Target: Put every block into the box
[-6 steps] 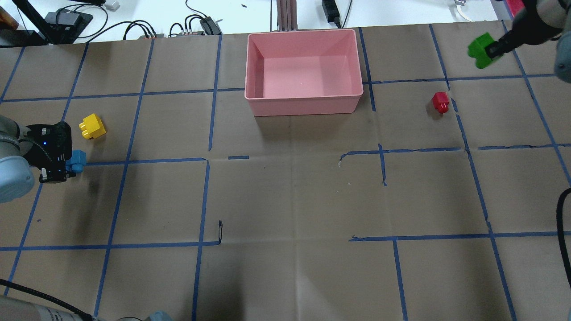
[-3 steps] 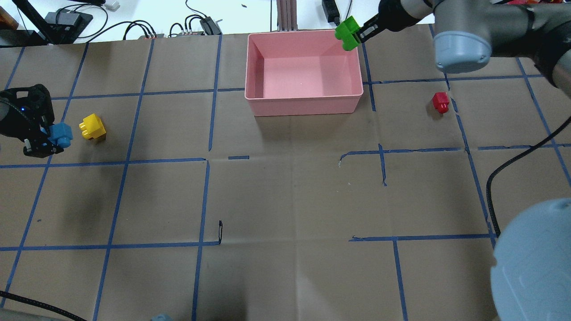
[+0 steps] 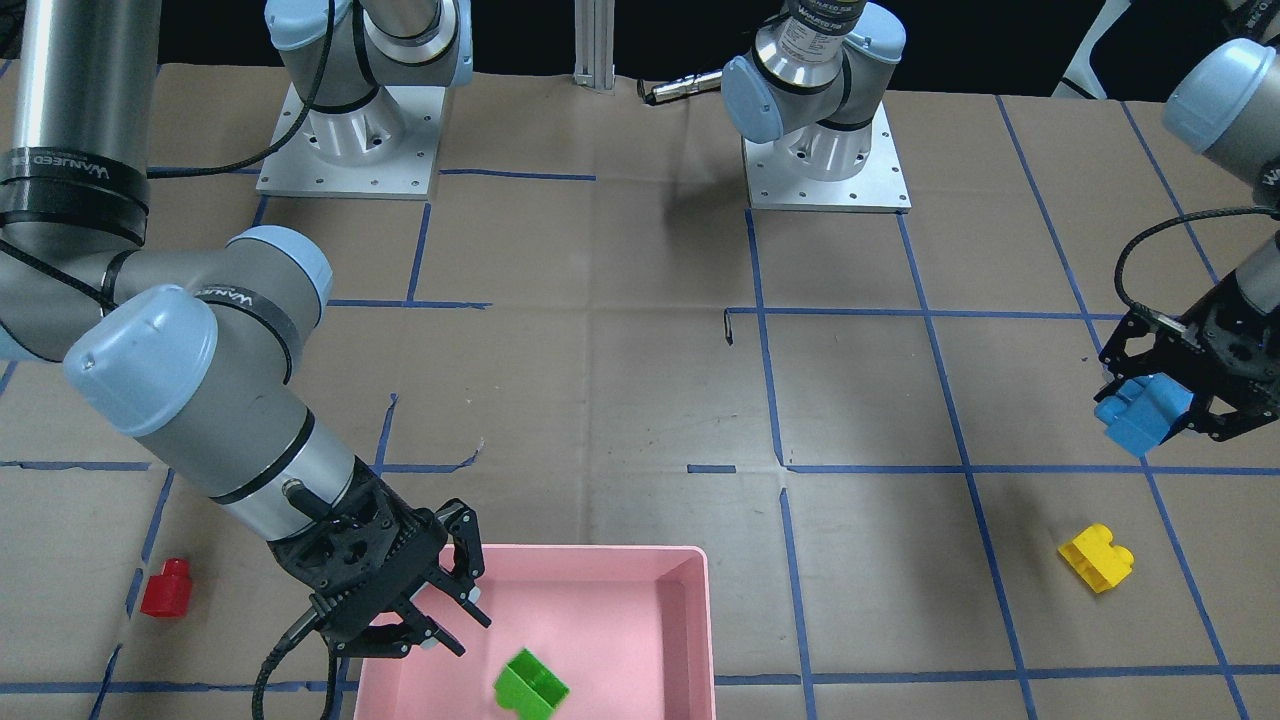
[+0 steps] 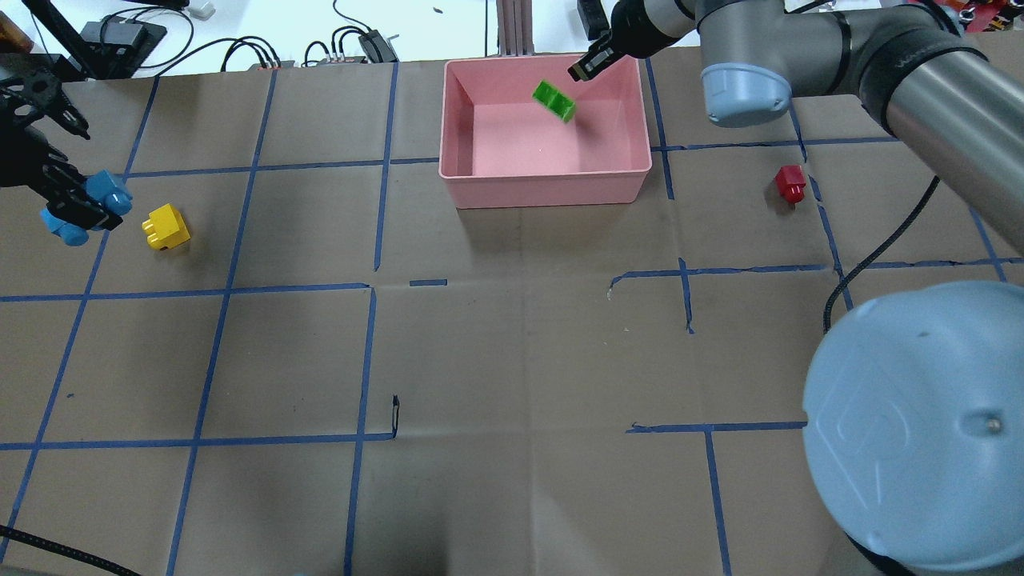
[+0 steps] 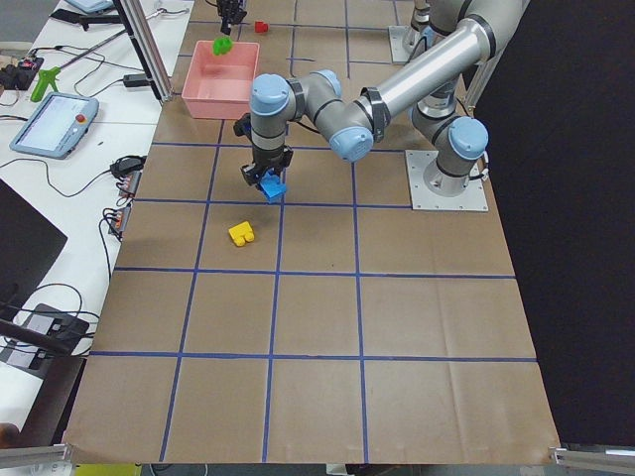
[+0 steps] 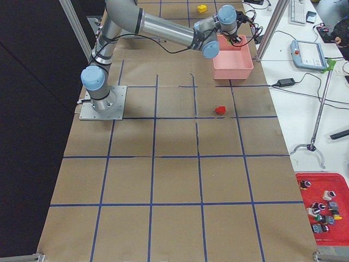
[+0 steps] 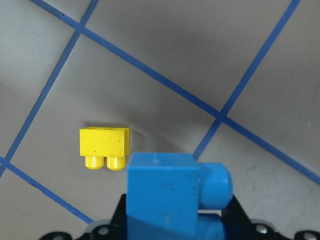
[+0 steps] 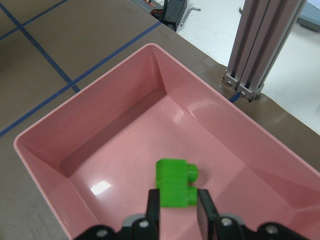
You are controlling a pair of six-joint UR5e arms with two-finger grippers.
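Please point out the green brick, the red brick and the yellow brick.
Green studded plastic brick (image 4: 554, 101): overhead view, its middle.
Small red plastic brick (image 4: 790, 183): overhead view, its body.
Yellow studded plastic brick (image 4: 166, 227): overhead view, its body.

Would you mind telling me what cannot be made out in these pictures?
Green block: blurred in the overhead view, so whether it rests on the box floor is unclear.
Box: the front-facing view's bottom edge cuts off its far side.
Left gripper: the blue block hides its fingertips in the left wrist view.
Red block: too small in the right side view to count studs.
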